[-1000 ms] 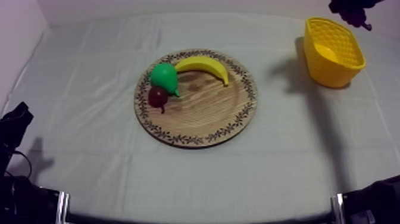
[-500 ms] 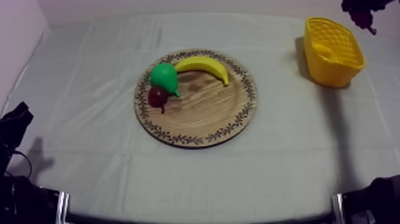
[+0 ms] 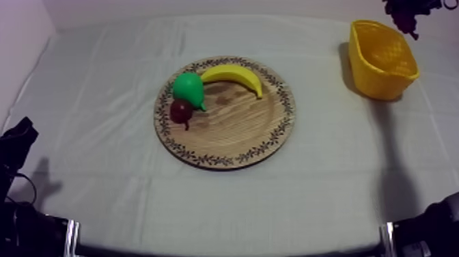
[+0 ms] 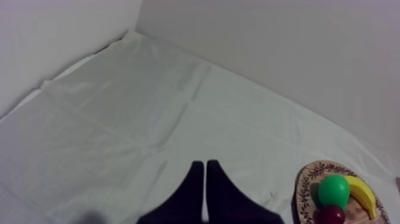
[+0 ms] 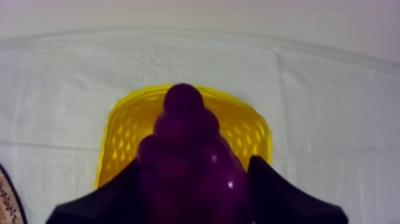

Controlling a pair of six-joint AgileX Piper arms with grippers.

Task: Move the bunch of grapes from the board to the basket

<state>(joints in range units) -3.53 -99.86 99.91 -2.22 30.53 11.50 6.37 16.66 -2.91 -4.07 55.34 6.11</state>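
The purple bunch of grapes hangs between the black fingers of my right gripper, which is shut on it, right above the yellow basket. From above, the grapes sit high at the far right, just beyond the basket. The round wooden board lies mid-table with a banana, a green pear and a small red fruit on it. My left gripper rests shut as a narrow wedge over bare cloth, left of the board.
The table's back edge and the wall run just behind the basket. Wide bare cloth lies between board and basket. My left arm sits low at the near left; part of my right arm shows at the near right.
The grapes in my right gripper shifted rightward at the far right, then slightly back left, staying just beyond the basket. The left arm and the board's fruit have not moved.
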